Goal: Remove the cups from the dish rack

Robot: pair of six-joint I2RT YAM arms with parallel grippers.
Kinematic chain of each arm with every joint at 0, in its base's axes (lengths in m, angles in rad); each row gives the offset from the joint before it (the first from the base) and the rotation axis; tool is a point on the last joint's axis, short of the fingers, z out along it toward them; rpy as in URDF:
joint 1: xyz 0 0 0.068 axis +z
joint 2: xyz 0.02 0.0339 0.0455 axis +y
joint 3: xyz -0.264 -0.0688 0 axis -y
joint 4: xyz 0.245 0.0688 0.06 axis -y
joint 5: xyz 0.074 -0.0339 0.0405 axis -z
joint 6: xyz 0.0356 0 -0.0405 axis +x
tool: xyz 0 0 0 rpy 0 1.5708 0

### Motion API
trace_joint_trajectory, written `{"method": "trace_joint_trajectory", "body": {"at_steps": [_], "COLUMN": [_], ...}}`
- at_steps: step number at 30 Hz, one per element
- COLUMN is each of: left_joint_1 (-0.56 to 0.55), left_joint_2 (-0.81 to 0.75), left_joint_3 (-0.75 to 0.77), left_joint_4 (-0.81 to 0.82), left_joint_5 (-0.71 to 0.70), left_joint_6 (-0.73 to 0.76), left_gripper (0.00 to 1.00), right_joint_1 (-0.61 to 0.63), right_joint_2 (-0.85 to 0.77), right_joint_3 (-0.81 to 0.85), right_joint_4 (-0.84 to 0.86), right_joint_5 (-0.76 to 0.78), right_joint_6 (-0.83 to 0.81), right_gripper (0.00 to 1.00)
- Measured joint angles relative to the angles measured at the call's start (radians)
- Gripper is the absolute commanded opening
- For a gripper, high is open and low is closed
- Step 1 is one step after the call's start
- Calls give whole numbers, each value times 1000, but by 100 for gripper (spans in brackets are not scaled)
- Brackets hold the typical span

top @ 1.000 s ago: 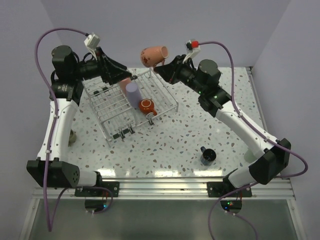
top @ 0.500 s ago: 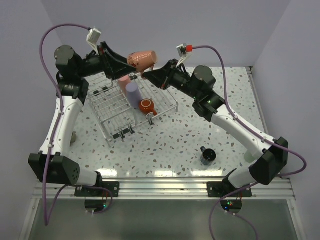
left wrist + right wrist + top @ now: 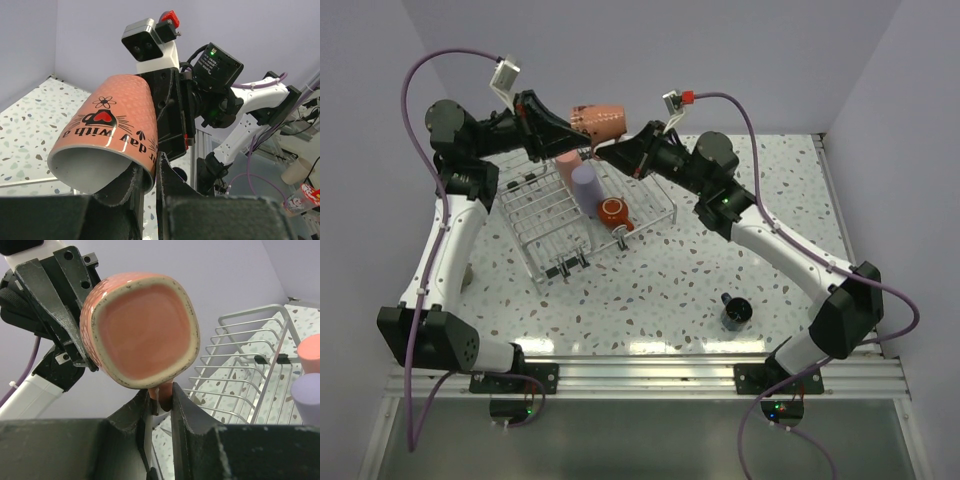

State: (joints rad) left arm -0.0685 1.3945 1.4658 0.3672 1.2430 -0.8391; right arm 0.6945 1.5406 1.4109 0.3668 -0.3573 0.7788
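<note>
The left arm rises from its base and bends in over the back of the dish rack (image 3: 535,215), with the left gripper (image 3: 583,130) pinched on the mouth rim of the salmon cup (image 3: 603,119). The cup hangs in the air above the rack's far edge, lying on its side. Its long axis runs left to right, mouth toward the left arm, while the right gripper (image 3: 612,150), on its outstretched arm, clamps the cup's handle, on the underside.

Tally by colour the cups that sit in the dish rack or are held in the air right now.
Pink cup, in the dish rack: 1
Lavender cup, in the rack: 1
Orange-red cup, in the rack: 1
Salmon cup, gripped by the left hand and the right hand: 1
Total: 4
</note>
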Motion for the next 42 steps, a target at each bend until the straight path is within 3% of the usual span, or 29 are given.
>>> {"method": "trace_joint_trajectory", "body": {"at_steps": [5, 6, 7, 10, 12, 22, 26, 34, 39, 42], "left_joint_1": [3, 3, 4, 4, 10, 206, 274, 301, 469, 559], "left_joint_2": [-6, -8, -10, -17, -20, -31, -33, -59, -20, -2], "left_joint_3": [-21, -23, -24, -23, -16, 92, 265, 455, 458, 371], "left_joint_4": [20, 19, 13, -46, -112, -480, -799, -1235, -1416, -1487], "left_joint_5": [0, -1, -2, -21, -35, -163, -370, -861, -945, -972], "left_joint_6": [-8, -7, -5, 22, 58, 278, 523, 925, 1062, 1129], "left_gripper": [0, 0, 0, 0, 0, 0, 0, 0, 0, 0], "right_joint_1": [-1, -1, -1, 3, 6, 10, 10, 10, 10, 10], "right_joint_2": [8, 9, 9, 9, 9, 7, 0, -34, -37, -37], "right_joint_3": [0, 0, 0, 0, 0, 0, 0, 0, 1, 3], "right_joint_4": [-1, -1, -3, -12, -25, -119, -159, -225, -253, -278], "right_joint_5": [-7, -9, -9, -8, -6, 9, 17, 27, 26, 26], "right_joint_6": [17, 18, 19, 13, -1, -71, -109, -181, -212, -232], "right_gripper": [0, 9, 36, 74, 85, 90, 90, 90, 90, 90]}}
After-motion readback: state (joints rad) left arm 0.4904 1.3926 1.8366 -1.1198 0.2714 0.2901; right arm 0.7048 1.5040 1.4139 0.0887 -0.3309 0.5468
